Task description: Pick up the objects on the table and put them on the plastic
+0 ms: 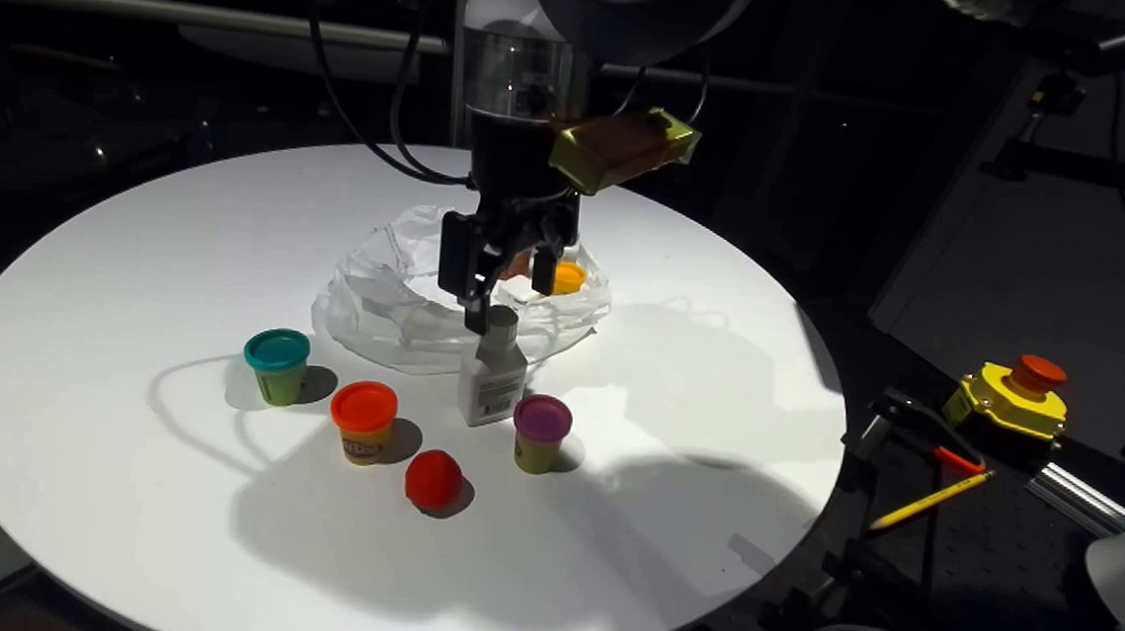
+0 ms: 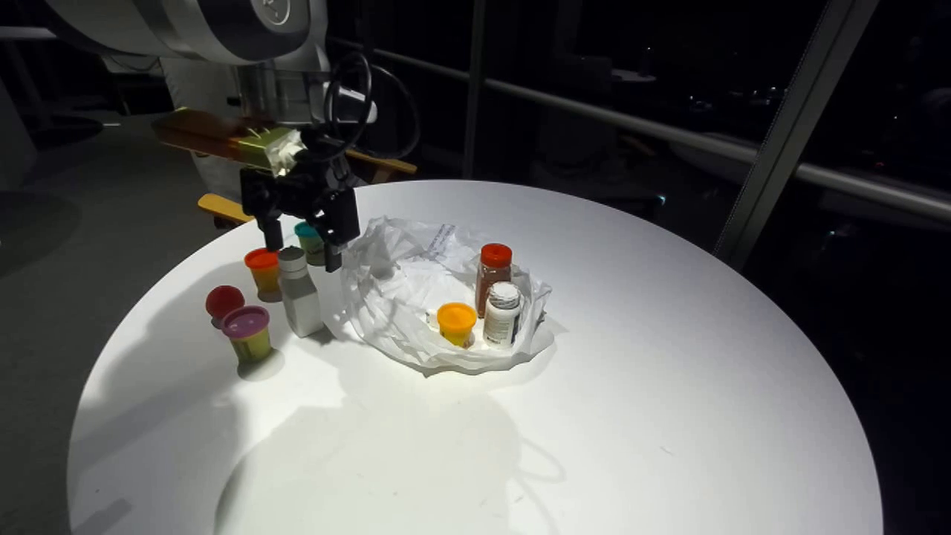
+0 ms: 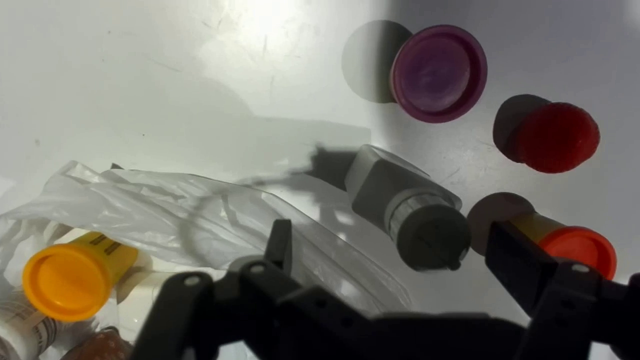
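Note:
My gripper (image 1: 509, 304) is open just above a white bottle (image 1: 491, 390). In the wrist view its grey cap (image 3: 432, 237) shows between the spread fingers (image 3: 280, 240), with a gap on both sides. The bottle stands upright beside the wrinkled plastic (image 2: 386, 297). Also on the bare table are a purple-lidded cup (image 1: 541, 435), a red ball-like piece (image 1: 433, 482), an orange-red-lidded cup (image 1: 364, 422) and a teal-lidded cup (image 1: 279, 367). The plastic bears a yellow-orange-lidded cup (image 2: 455, 323), a small white bottle (image 2: 503, 318) and a red-lidded brown bottle (image 2: 494, 279).
The round white tabletop (image 1: 126, 325) carries everything. In the wrist view, the orange-red-lidded cup sits close behind a finger. Past the table edge lie a yellow box with a red button (image 1: 1017, 397) and a yellow pencil (image 1: 931, 500).

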Controlling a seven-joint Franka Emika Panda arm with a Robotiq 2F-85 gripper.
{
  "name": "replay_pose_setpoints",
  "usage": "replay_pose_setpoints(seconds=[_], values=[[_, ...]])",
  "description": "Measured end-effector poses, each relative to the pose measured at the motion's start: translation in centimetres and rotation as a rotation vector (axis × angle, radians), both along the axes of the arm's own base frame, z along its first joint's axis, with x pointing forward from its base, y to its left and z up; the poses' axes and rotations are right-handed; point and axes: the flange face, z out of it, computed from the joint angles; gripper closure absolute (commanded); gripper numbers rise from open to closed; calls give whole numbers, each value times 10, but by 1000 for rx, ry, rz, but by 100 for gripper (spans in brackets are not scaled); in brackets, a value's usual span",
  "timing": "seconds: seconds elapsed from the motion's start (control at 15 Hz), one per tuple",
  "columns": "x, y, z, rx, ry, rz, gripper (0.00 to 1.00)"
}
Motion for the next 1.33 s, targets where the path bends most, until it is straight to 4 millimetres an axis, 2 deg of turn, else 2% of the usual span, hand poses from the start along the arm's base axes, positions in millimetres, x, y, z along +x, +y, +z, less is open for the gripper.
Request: replay_pose_setpoints(seconds=[0.07,0.13,0.27,0.73,0.8,0.93,1.07,1.2,1.33], values=[[0,0,-2,1,4,6,4],[0,-1,-4,3,8,11,26],[1,-3,-7,5,12,20,30],[13,-10,-2,22,-22,42,85],[14,-11,-1,23,-24,44,89],[17,-13,1,23,-28,41,89],[22,-13,13,23,-42,35,89],[30,-14,39,20,-56,14,89],[38,-17,75,19,-84,-19,89]])
